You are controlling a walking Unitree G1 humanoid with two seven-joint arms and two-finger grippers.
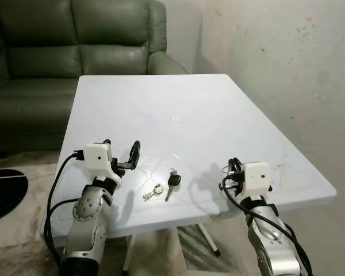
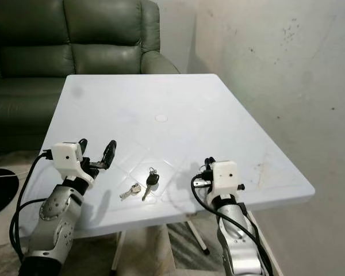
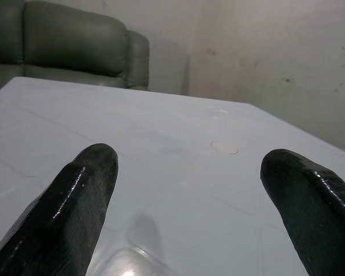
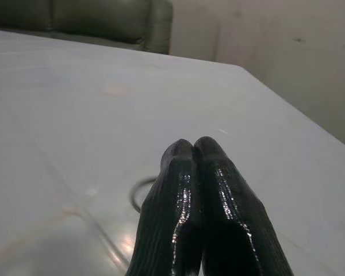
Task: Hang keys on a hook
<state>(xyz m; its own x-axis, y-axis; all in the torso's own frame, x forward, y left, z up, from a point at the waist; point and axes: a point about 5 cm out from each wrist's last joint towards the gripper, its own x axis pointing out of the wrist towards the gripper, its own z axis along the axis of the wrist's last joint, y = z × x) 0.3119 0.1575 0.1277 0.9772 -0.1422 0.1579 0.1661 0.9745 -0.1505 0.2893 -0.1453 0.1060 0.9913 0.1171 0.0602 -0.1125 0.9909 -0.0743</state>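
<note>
Keys (image 1: 164,188) lie flat on white table (image 1: 218,115), near its front edge, black-headed one beside a silver one. We see left gripper (image 1: 122,153) just left of keys, fingers spread wide, holding nothing. Right gripper (image 4: 194,150) sits right of keys, fingers pressed together; a thin ring (image 4: 142,192) is held between them. Green sofa (image 1: 57,52) stands behind table, stained plaster wall (image 1: 287,63) to its right.
</note>
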